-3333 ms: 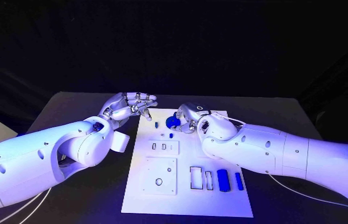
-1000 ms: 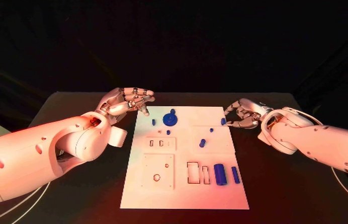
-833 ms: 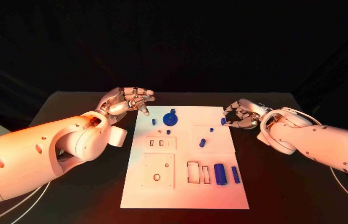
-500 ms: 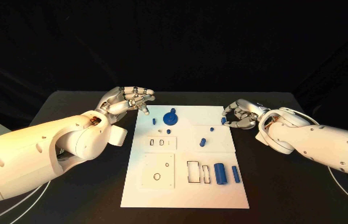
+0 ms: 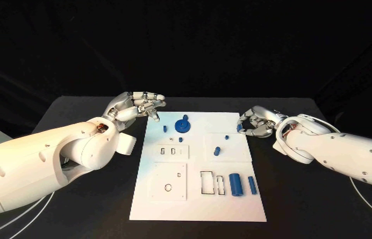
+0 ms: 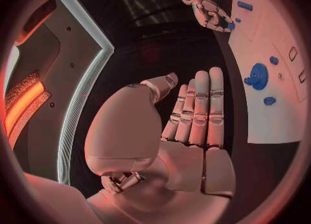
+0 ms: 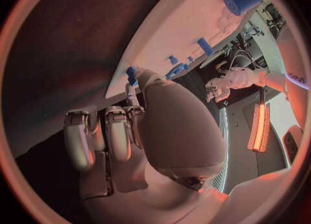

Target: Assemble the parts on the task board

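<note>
The white task board (image 5: 198, 204) lies in the middle of the table. A round blue disc part (image 5: 182, 126) stands near its far end, with small blue pegs (image 5: 180, 140) around it. My right hand (image 5: 256, 122) is at the board's right edge with its fingers curled. It pinches a small blue part (image 5: 238, 127), which sits at its fingertips (image 7: 132, 95) as a blue tip (image 7: 131, 72). My left hand (image 5: 140, 107) hovers just off the board's far left corner and holds nothing. Its fingers (image 6: 197, 105) lie straight and together.
Two blue cylinders (image 5: 235, 185) lie near the board's front right, beside rectangular slots (image 5: 208, 184). Two raised white plates (image 5: 169, 181) with holes sit on the left half. A short blue piece (image 5: 217, 152) lies mid-board. Bare black table (image 5: 85, 115) flanks the board on both sides.
Since 3.3 s ago my right hand has left the blue disc and moved to the board's right edge. Over the last second both hands have barely moved.
</note>
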